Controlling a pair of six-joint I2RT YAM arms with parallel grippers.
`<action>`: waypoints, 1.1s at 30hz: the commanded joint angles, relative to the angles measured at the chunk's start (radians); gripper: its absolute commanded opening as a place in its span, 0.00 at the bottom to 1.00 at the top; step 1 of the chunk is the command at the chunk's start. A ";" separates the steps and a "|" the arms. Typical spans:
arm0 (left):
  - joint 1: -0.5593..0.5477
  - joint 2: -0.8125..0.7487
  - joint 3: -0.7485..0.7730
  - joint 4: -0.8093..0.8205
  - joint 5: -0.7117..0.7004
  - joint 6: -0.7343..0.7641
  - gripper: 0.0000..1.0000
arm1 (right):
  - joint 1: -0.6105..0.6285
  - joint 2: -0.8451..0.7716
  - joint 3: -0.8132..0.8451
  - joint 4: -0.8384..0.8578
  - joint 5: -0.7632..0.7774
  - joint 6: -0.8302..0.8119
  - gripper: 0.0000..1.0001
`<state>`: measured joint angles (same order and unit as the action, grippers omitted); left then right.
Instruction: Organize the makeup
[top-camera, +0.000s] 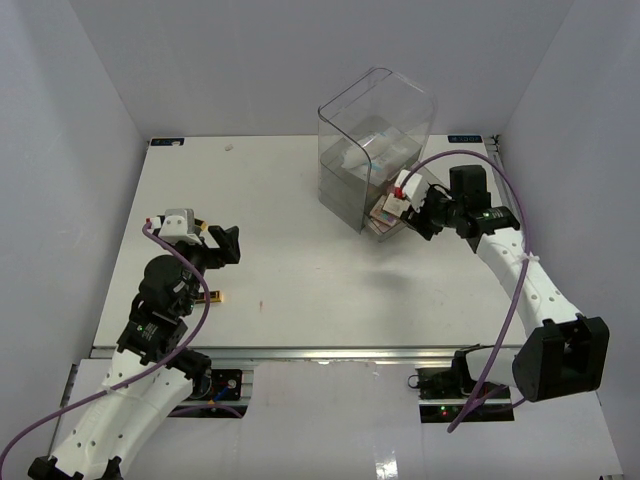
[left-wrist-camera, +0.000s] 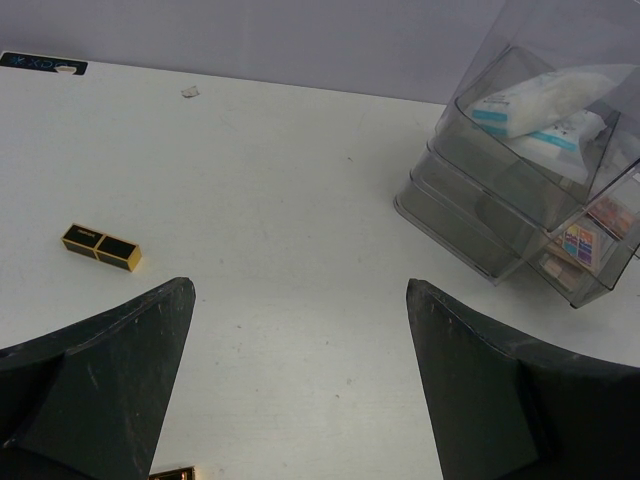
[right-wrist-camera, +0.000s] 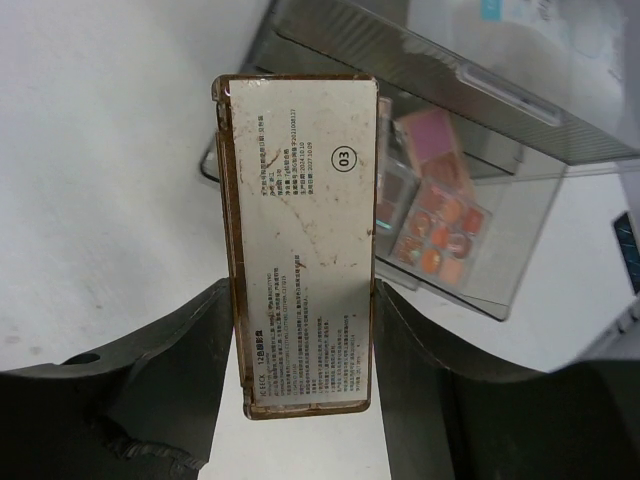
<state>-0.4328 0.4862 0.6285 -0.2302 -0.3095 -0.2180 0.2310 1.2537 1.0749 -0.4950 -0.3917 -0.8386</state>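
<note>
My right gripper (right-wrist-camera: 302, 290) is shut on an eyeshadow palette (right-wrist-camera: 300, 240), its white printed back towards the camera and its brown edges between the jaws. It hangs in front of the clear drawer box (top-camera: 375, 140), by the pulled-out lower drawer (right-wrist-camera: 500, 270) that holds other palettes (right-wrist-camera: 440, 215). In the top view that gripper (top-camera: 415, 205) is at the box's right front corner. White-and-blue packets (left-wrist-camera: 540, 105) lie in the top drawer. A black-gold tube (left-wrist-camera: 101, 246) lies on the table. My left gripper (left-wrist-camera: 300, 290) is open over bare table, with nothing between its jaws.
A small black-gold piece (top-camera: 213, 297) lies by the left arm, near the table's front edge. Another gold-edged piece (left-wrist-camera: 172, 472) peeks in at the bottom of the left wrist view. White walls close the table (top-camera: 290, 250) on three sides.
</note>
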 joint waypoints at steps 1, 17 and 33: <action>0.008 0.000 -0.003 0.015 0.017 0.008 0.98 | -0.003 0.024 0.003 0.145 0.176 -0.112 0.11; 0.008 -0.007 -0.004 0.017 0.026 0.008 0.98 | -0.007 0.205 0.043 0.317 0.299 -0.501 0.14; 0.008 -0.008 -0.003 0.017 0.029 0.011 0.98 | -0.007 0.298 0.043 0.328 0.245 -0.772 0.33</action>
<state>-0.4328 0.4831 0.6285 -0.2290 -0.2974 -0.2173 0.2283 1.5235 1.0790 -0.2016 -0.1402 -1.5680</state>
